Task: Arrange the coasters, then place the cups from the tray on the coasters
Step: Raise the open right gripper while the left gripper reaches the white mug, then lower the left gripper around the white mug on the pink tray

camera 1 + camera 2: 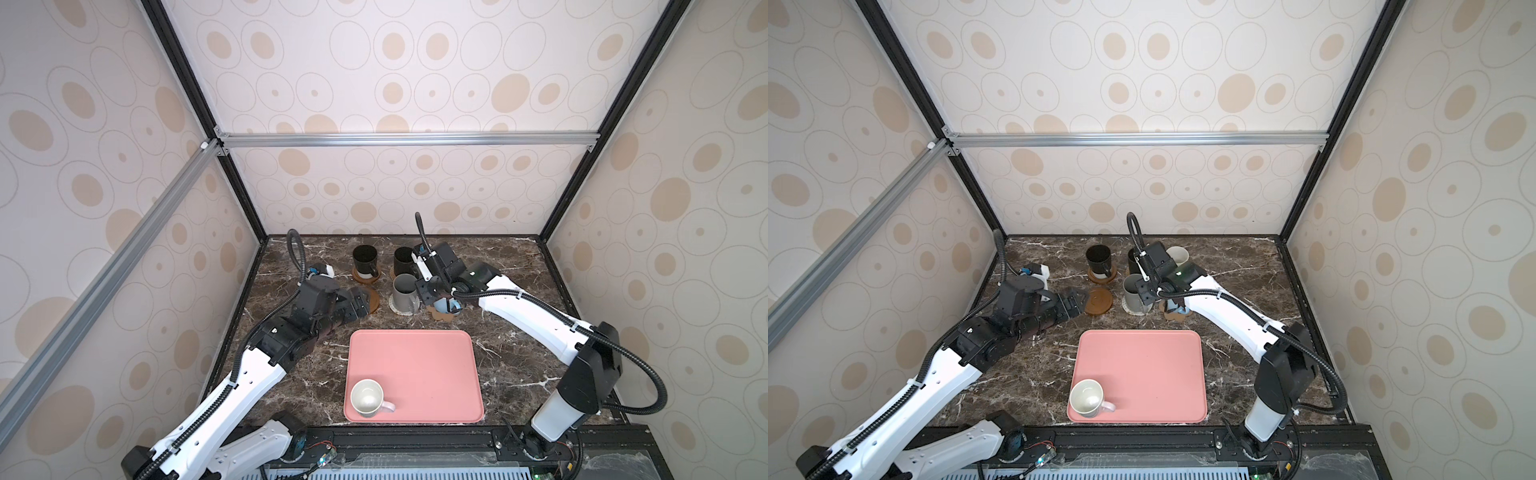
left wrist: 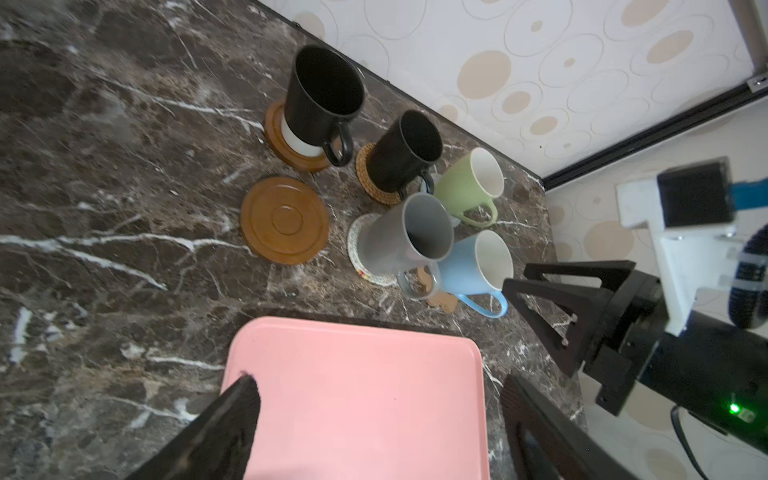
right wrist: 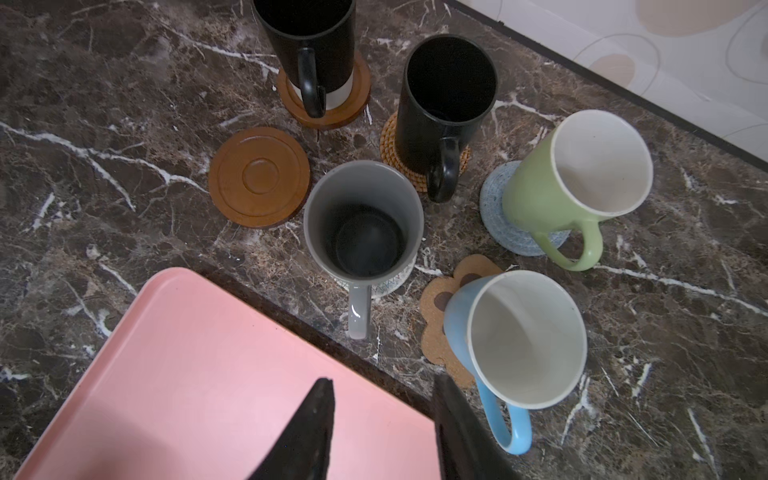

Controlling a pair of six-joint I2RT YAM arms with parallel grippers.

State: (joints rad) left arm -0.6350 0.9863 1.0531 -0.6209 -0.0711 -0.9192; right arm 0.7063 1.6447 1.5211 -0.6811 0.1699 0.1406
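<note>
Mug [image 1: 366,397], glossy white, is sitting on the smooth pink rectangular tray [image 1: 432,374]; we are seeing one ringed wooden disc coaster [image 2: 284,220] bare, left gripper [image 2: 378,380] spread wide, right gripper [image 3: 384,380] partly parted, both empty.

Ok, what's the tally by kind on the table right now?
Cups: 6 (black with white base, plain black, grey, green, blue, white)
Coasters: 6 (bare wooden, covered wooden, rattan, blue-grey, whitish, paw)
Tray: 1
Total: 13

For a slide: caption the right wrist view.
Bare brown wooden disc coaster beside grey handled mug, near pink rectangular tray.
</note>
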